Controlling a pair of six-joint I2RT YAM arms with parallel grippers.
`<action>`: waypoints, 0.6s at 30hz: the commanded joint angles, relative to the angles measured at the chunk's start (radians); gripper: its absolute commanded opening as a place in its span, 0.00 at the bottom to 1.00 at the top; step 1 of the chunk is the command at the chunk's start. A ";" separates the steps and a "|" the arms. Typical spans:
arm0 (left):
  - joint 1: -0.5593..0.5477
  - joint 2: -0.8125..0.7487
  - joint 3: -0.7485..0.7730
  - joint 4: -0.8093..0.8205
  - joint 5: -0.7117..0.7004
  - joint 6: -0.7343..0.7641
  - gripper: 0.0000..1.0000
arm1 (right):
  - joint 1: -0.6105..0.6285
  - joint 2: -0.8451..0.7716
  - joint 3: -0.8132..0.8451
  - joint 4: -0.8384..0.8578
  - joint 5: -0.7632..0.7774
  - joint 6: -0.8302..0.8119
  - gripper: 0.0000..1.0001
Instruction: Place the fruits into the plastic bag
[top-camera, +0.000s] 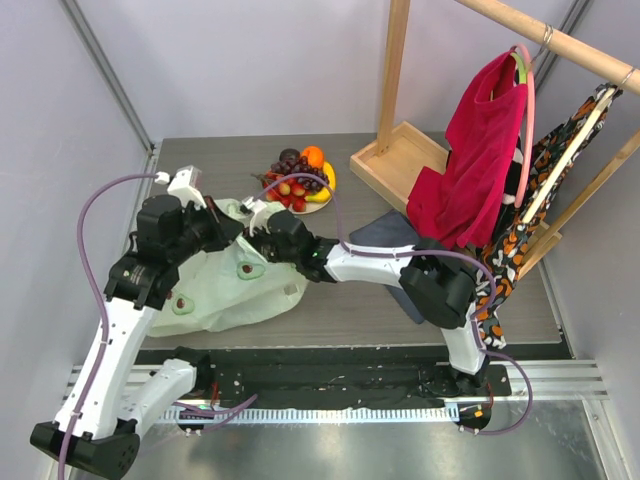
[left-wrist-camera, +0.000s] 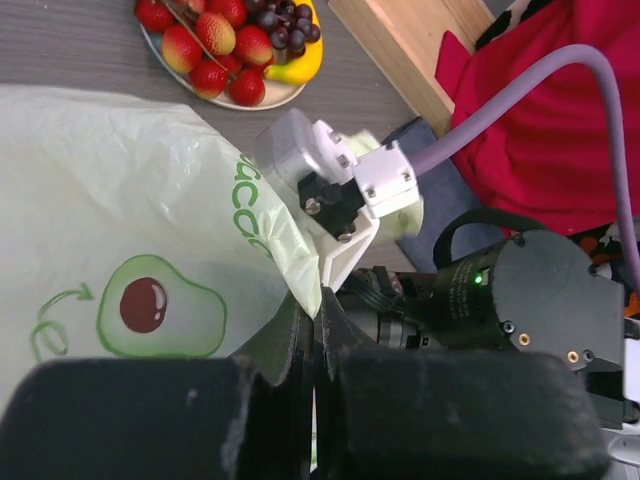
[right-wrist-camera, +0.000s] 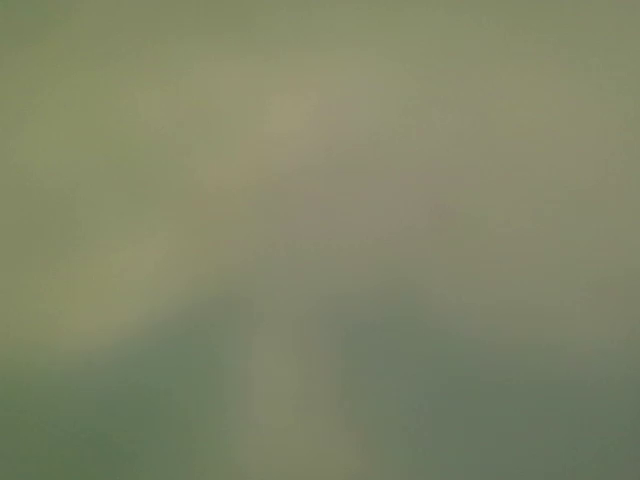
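Currently left pincer (left-wrist-camera: 314, 322) clamped narrow on plastic bag (left-wrist-camera: 120, 200) edge. Right pincer (top-camera: 256, 222) buried in film, state cannot tell. Fruits (top-camera: 300, 178) unbagged on plate (left-wrist-camera: 281, 97), counter (top-camera: 345, 312) beyond bag. Risk: thin film slips, mouth collapses, right camera blinded.

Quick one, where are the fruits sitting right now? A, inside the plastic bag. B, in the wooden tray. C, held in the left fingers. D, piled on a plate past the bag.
D: the fruits are heaped on the plate, beyond the far edge of the plastic bag.
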 joint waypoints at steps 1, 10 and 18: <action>0.003 -0.004 -0.014 0.007 -0.022 0.031 0.00 | -0.010 -0.044 0.015 0.002 0.052 -0.018 0.67; 0.005 -0.008 -0.065 0.012 -0.096 0.065 0.00 | -0.033 -0.108 -0.055 0.006 0.078 -0.032 0.71; 0.005 -0.029 -0.147 0.019 -0.335 0.182 0.00 | -0.044 -0.318 -0.242 0.074 0.204 -0.120 0.73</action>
